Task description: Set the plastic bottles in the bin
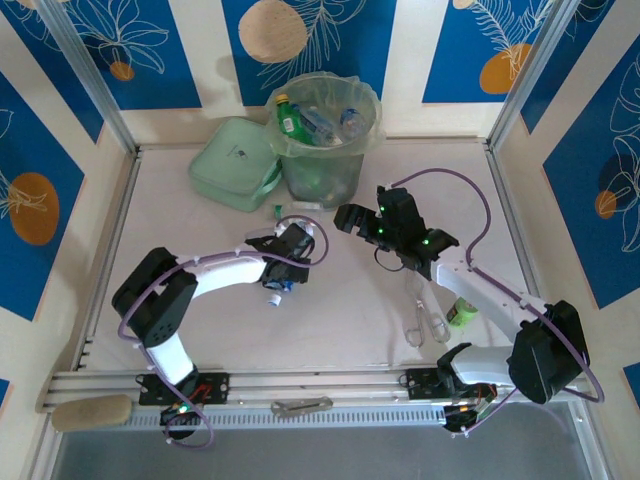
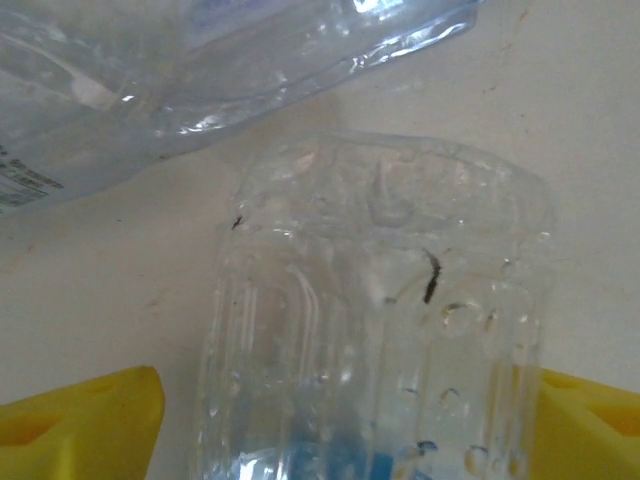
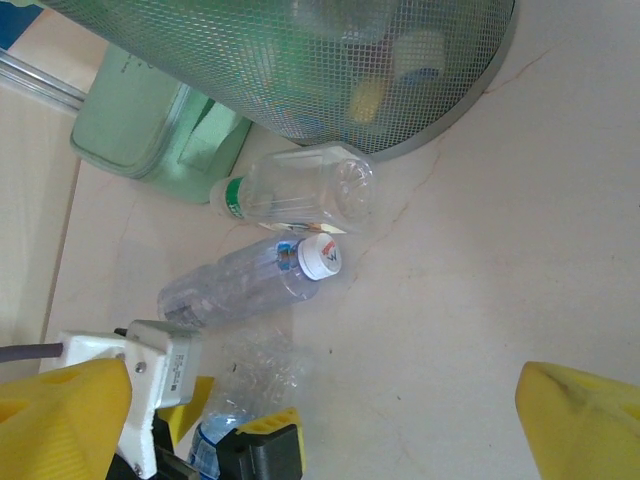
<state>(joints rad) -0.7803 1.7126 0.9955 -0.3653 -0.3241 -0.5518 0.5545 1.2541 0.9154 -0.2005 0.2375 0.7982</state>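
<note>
Found the bin (image 1: 325, 170) at the far middle of the surface (image 1: 340, 335), with several plastic bottles (image 1: 322, 125) already inside it. Saw the left end effector (image 2: 348, 415) in front of the bin, a little to its left, spread on both sides of a clear bottle (image 2: 380, 300) lying on the surface. Noted a gap between one yellow finger (image 2: 80, 425) and the bottle wall, and could not tell about contact on the other side. Saw the right end effector (image 3: 320, 420) in front of the bin, a little to its right, spread wide with nothing between the fingers. Found a bottle with green label (image 3: 295, 190) on its side at the foot of the bin, and a bottle with white cap (image 3: 245, 285) just nearer, between that one and the left end effector. Noted a green container (image 1: 232, 165) just beside the bin on its left, and metal tongs (image 1: 425, 315) well in front of the bin on the right.
</note>
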